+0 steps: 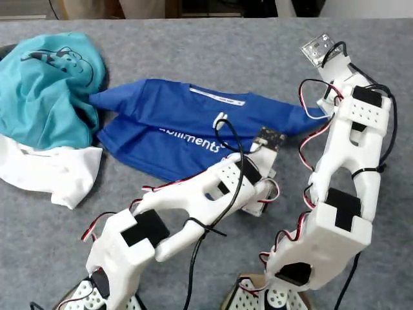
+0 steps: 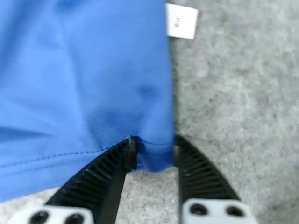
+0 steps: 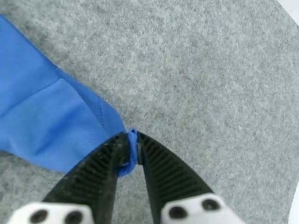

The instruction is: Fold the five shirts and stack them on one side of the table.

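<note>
We see a blue shirt (image 1: 161, 116), white-lettered, on a grey table (image 1: 193, 51); beside it a dark-printed teal shirt (image 1: 45, 90) and white shirt (image 1: 51, 171).

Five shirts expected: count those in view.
3: blue shirt spread mid-table, teal shirt bunched at left, white shirt partly under it. Others may be hidden.

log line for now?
left gripper: closing on blue shirt hem | right gripper: grips its sleeve tip | teal shirt, white shirt: unfolded

Left gripper (image 2: 152, 149) is still closing; right gripper (image 3: 132, 144) is clamped.
</note>
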Controlling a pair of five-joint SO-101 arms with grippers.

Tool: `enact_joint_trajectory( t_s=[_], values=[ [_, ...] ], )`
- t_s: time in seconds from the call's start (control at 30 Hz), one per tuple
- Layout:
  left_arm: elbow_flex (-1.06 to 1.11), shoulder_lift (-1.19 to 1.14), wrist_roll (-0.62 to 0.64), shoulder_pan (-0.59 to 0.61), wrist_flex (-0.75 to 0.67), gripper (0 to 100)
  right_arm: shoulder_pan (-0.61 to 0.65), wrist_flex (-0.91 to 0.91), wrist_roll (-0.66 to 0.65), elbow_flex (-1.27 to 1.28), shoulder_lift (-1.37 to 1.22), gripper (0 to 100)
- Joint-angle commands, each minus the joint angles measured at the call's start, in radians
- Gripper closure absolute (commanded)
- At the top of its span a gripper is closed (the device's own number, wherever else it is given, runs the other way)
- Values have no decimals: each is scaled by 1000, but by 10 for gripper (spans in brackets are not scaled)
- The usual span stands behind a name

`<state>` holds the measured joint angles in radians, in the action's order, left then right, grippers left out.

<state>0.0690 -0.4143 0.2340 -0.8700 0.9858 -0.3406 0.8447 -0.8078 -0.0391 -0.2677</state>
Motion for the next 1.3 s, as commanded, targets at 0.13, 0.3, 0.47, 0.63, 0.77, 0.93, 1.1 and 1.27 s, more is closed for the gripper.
enact_joint_trajectory(
  t_s=[0.13,0.3,0.47,0.63,0.77,0.93,1.1,1.27],
  values=[
    [-26,5,-86,-11,14,980,-19,6,-2,-47,4,996],
    [-143,5,-86,-2,183,981,-21,8,0,-47,5,996],
    [-376,5,-172,15,445,981,-16,92,61,-81,25,996],
    [-666,44,-287,100,698,981,13,377,114,-245,68,996],
    [-810,145,-413,181,776,981,47,606,107,-404,81,996],
    [-758,426,-526,305,776,981,51,776,107,-493,81,996],
    [-612,731,-594,381,776,982,47,885,107,-493,81,995],
    [-506,992,-597,442,776,982,48,941,115,-493,90,913]
  ],
)
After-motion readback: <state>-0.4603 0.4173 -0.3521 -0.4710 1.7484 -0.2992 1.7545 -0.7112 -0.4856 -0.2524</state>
